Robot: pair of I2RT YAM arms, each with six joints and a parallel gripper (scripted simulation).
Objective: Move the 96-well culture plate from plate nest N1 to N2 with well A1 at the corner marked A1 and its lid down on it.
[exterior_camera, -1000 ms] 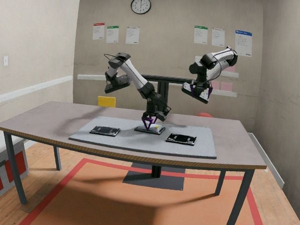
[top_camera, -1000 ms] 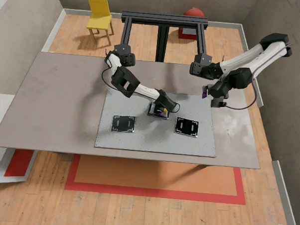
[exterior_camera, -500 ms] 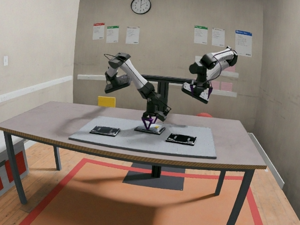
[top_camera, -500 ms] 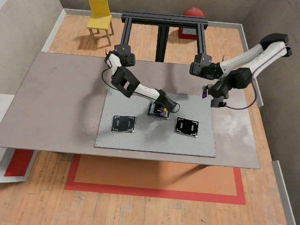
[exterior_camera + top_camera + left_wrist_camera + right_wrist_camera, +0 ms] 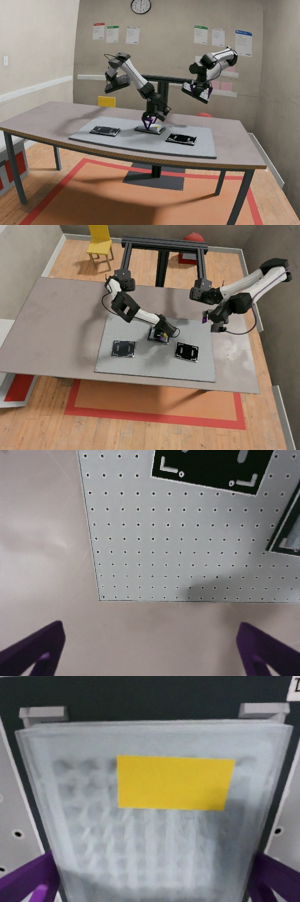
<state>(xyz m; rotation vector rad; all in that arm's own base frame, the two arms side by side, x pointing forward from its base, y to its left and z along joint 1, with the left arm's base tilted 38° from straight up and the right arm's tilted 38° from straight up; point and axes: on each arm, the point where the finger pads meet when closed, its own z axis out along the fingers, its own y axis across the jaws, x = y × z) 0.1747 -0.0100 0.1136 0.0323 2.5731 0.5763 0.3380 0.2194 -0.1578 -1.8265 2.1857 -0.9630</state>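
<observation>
- Two bare nests stand in the foreground on the counter (image 5: 62, 324) (image 5: 50, 117) (image 5: 45, 615): N1 (image 5: 123, 349) (image 5: 104, 130) and N2 (image 5: 187, 352) (image 5: 181, 139) (image 5: 210, 470). Transfer incomplete.
- Behind, between them: 96-well culture plate (image 5: 165, 338) (image 5: 152, 128) (image 5: 295, 540) (image 5: 150, 841) in the middle nest (image 5: 151, 340) (image 5: 137, 129) (image 5: 289, 525) (image 5: 150, 696). Lid looks fully down; full seating and well A1 not verifiable.
- Right claw (image 5: 159, 337) (image 5: 150, 126) (image 5: 154, 873): fingers spread, one beside each flank of the plate, not clamped.
- Step in hand, judged: release at a stopover. Retreat straight up, fingers wide; sideways drift could nudge the plate against the grey locators (image 5: 45, 713) or catch the lid.
- Farther back, left claw (image 5: 213, 325) (image 5: 201, 97) (image 5: 150, 642): raised, fingers apart, nothing held. Best kept away until the right arm has withdrawn.
- Next pickup: centre squarely, grip the plate body below the lid, keep level, match A1 corners before lowering into N2.

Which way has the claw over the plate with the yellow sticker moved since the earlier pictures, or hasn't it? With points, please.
No, the right claw (image 5: 151, 125) hasn't visibly moved: against the middle nest (image 5: 149, 339) (image 5: 137, 129), it hovers in the same spot.
</observation>
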